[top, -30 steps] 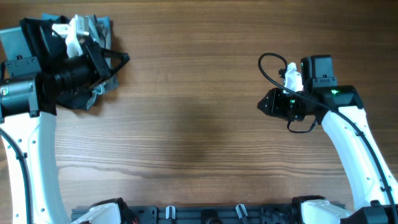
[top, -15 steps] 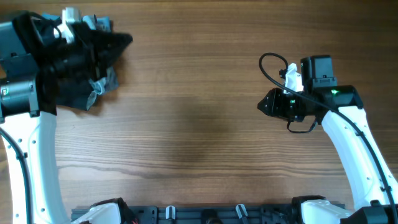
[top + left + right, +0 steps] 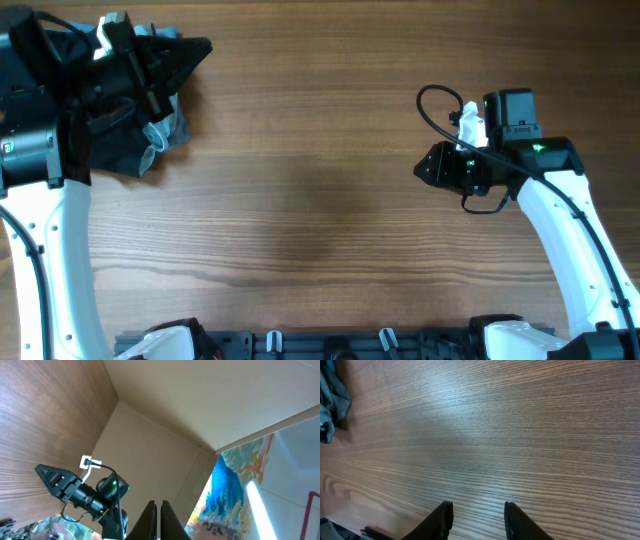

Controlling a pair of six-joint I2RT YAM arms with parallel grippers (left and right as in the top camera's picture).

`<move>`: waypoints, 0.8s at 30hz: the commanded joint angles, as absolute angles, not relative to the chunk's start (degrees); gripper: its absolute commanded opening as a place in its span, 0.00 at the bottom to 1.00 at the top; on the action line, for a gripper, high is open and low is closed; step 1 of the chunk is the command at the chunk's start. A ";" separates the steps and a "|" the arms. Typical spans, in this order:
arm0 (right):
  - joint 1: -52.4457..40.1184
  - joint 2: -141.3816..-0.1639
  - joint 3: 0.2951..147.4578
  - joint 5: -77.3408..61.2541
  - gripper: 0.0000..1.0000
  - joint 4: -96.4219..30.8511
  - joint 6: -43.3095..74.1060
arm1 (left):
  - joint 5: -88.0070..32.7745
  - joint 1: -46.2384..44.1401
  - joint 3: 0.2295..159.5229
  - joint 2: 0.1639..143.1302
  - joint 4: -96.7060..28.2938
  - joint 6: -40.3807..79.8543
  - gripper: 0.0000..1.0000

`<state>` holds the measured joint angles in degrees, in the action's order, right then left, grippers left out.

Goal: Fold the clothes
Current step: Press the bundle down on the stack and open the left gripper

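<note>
Since a second ago the left gripper point(image 3: 200, 47) has risen a little and tilted upward over the heap, while the right arm has kept its place. Its fingers point(image 3: 150, 525) are pressed together with nothing showing between them, and its camera looks up past them at a wall and a blue and orange painted panel on which no writing can be read. The shirt point(image 3: 115, 150) lies crumpled behind and below those fingertips, under the left wrist, with a pale garment point(image 3: 168, 130) touching its side nearest them. The right gripper point(image 3: 478, 505) hangs over bare wood, its fingers partly apart and holding nothing. From there the shirt is well ahead and off to the left, well apart from them. A green light point(image 3: 540, 150) glows on the right arm behind its fingers.
</note>
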<state>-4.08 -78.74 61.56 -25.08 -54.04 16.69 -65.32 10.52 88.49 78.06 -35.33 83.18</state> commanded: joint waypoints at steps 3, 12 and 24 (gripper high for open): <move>-4.05 -78.15 62.67 -25.98 0.38 -53.67 17.15 | -66.72 10.33 88.62 78.00 -35.09 84.25 0.04; -4.05 -78.15 62.67 -25.98 0.38 -53.74 17.15 | -67.31 10.33 88.62 78.00 -35.81 74.37 0.50; -4.03 -78.15 62.67 -25.91 0.39 -53.78 16.88 | -71.55 10.33 88.62 78.00 -35.77 62.89 0.04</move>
<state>-4.08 -78.74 61.56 -25.08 -53.98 16.69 -67.90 10.52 88.49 78.06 -35.97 71.31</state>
